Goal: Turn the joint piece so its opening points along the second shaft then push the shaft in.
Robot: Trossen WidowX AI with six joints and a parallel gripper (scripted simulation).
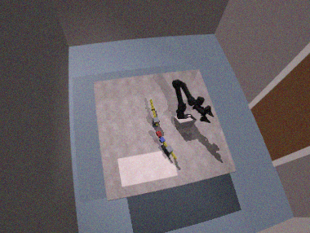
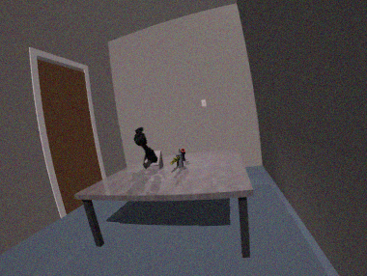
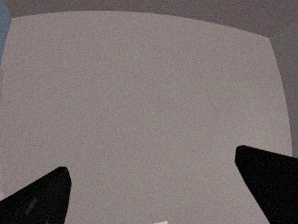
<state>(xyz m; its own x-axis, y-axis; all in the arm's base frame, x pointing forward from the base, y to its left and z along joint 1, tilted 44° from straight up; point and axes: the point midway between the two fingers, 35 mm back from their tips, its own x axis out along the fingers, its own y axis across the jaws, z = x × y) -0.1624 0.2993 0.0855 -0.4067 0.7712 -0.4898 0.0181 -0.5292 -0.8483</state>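
Note:
In the top view a yellow shaft [image 1: 152, 105] runs through a grey block [image 1: 156, 120]. A second yellow shaft [image 1: 174, 156] runs through another grey block [image 1: 169, 150] nearer the pale patch. Between the blocks are a red piece [image 1: 159, 134] [image 2: 183, 151] and a blue piece [image 1: 162, 139], close together. They are too small to tell which way the joint's opening points or whether a shaft is inside it. My gripper [image 1: 210, 116] [image 3: 155, 167] is open and empty, raised to the right of the shafts and well apart from them.
The arm's pale base [image 1: 184, 120] stands on the table [image 1: 118, 106] [image 2: 212, 185], right of the shafts. A white rectangle [image 1: 140, 169] lies left of the lower shaft. The wrist view faces a wall [image 3: 150, 90]. A brown door [image 2: 70, 125] is beyond the table.

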